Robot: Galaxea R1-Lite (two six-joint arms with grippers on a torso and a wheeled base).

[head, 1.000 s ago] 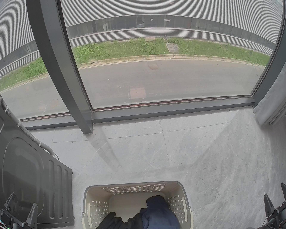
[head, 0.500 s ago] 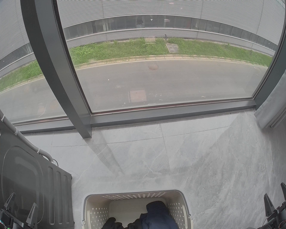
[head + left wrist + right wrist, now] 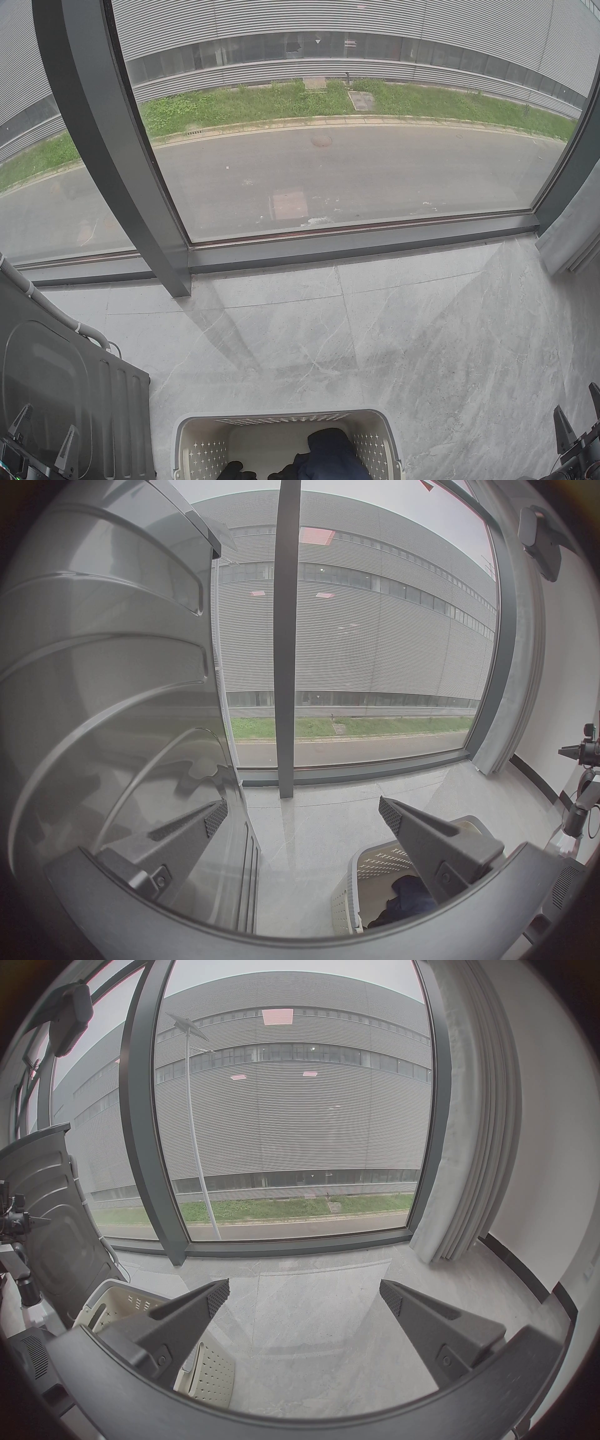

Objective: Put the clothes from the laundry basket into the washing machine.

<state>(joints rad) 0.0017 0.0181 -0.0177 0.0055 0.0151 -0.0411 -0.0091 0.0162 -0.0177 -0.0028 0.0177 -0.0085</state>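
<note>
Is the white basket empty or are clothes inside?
Not empty. A dark blue garment and black cloth lie inside the cream perforated plastic laundry basket.

The head view's lower edge cuts off the laundry basket (image 3: 203, 450) and the dark clothes (image 3: 328, 453) inside it.

Cream star-dotted basket (image 3: 201, 455); navy, possibly black clothes (image 3: 329, 455).

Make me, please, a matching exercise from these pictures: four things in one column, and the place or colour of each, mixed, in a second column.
Things:
1. laundry basket
2. blue garment
3. washing machine
4. curtain

Descriptions:
a. pale, hanging on the robot's right
b. grey, on the robot's left
c. cream, with perforated walls
d. lying inside the basket

Pairs: 1-c, 2-d, 3-b, 4-a.
</note>
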